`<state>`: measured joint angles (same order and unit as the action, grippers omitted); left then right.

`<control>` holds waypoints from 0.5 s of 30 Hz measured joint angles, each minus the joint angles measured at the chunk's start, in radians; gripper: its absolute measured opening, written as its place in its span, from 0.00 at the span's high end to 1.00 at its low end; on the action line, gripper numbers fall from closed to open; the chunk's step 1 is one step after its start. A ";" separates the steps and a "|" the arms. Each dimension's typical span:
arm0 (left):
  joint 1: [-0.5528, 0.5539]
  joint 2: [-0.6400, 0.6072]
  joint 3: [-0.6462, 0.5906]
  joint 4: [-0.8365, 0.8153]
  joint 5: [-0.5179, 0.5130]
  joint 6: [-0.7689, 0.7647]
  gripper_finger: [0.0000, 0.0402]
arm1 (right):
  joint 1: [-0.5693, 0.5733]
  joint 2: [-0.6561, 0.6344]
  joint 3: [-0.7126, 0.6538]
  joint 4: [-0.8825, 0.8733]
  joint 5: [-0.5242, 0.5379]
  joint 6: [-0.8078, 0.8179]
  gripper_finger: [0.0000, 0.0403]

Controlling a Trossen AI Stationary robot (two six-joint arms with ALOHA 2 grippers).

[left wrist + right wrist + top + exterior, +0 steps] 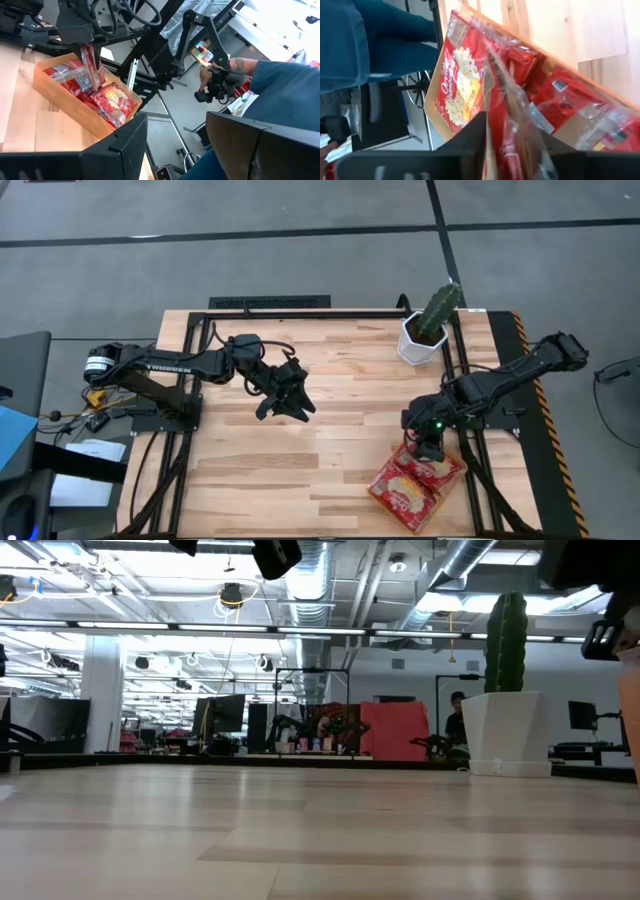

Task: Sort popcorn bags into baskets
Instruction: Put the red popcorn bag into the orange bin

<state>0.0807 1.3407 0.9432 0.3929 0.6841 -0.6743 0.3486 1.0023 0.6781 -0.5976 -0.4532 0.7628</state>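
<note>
The orange basket [75, 107] stands at the table's near right corner. Several red popcorn bags [410, 485] lie in it, among them a larger bag with a yellowish middle [460, 85]. My right gripper [428, 445] hangs just above the basket's far side, part open and opening, with a small red popcorn bag [91, 67] between its fingers. My left gripper [290, 402] is held open in the air over the table's left middle, with nothing between its fingers [120, 145]. My right gripper has the small red packet's upper end [86, 50] between its two fingers. The fingers slant down from the far side. The packet stands upright, edge-on between them [512, 115]. Its lower end reaches down among the bags in the basket.
A white pot with a cactus [425, 330] stands at the table's far right. A person in a blue top [280, 95] sits beyond the table's near side, holding a hand controller. The bare wooden table top [330, 450] stretches between the two arms.
</note>
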 joint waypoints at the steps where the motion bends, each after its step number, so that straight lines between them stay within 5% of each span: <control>1: 0.000 0.000 0.000 -0.001 0.000 0.000 0.53 | -0.004 0.000 0.000 0.000 0.002 0.000 0.71; 15: 0.017 0.000 0.000 -0.008 0.005 -0.030 0.53 | -0.028 -0.005 0.001 -0.037 0.007 0.032 0.46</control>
<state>0.0973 1.3407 0.9430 0.3851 0.6887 -0.7038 0.3208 0.9971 0.6788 -0.6341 -0.4463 0.7950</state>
